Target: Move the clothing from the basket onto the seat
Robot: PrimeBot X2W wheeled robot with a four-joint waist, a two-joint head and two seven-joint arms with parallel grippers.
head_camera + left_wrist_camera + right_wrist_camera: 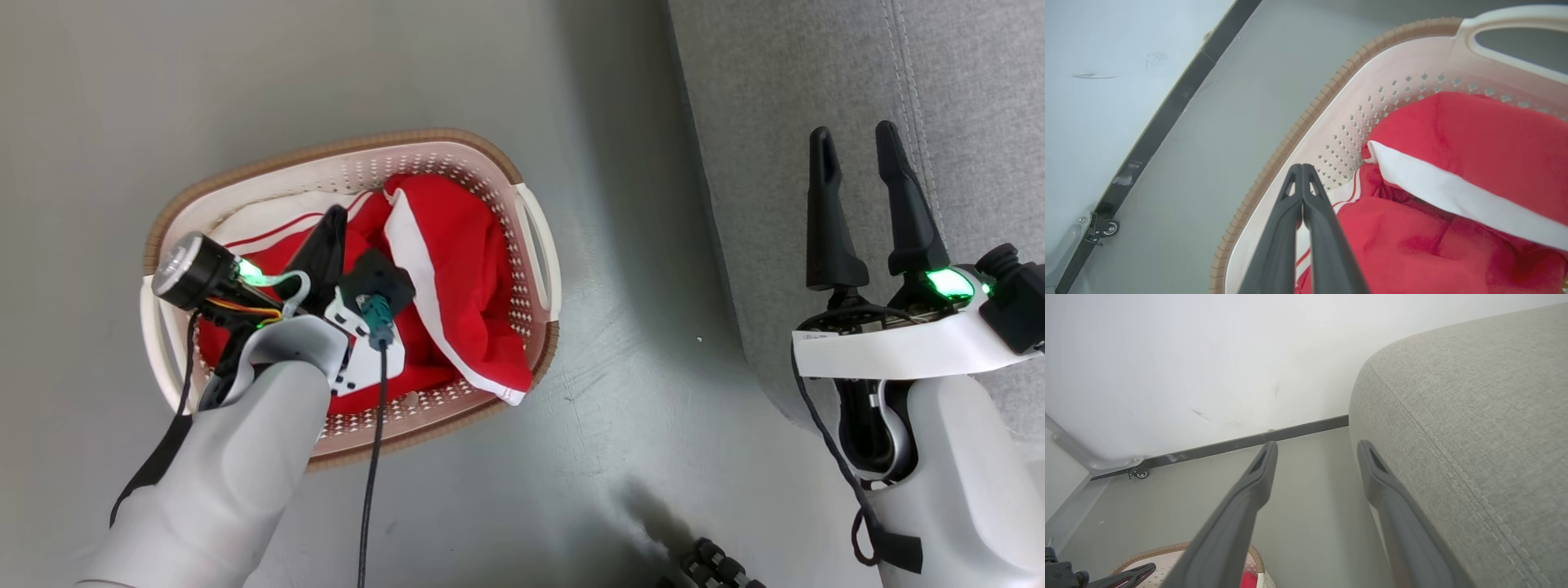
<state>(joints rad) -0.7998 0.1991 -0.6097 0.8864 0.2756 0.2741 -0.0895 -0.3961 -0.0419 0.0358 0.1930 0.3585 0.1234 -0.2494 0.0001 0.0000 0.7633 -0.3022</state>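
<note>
Clothing (461, 245): bright red fabric, wide white trim band, crumpled inside basket (359, 152) on floor (637, 367) | left gripper (1302, 169): fingers pressed together above it | right gripper (857, 139): fingers spread, beside seat (816, 65)

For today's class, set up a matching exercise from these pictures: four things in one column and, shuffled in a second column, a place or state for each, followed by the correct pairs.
Column A
1. left gripper
2. right gripper
3. clothing
4. basket

Column B
a. stands on the grey floor
b. open, fingers apart, next to the seat
c. shut, fingers pressed together, over the basket
d. red with white trim, lying in the basket

Pairs: 1-c, 2-b, 3-d, 4-a
</note>
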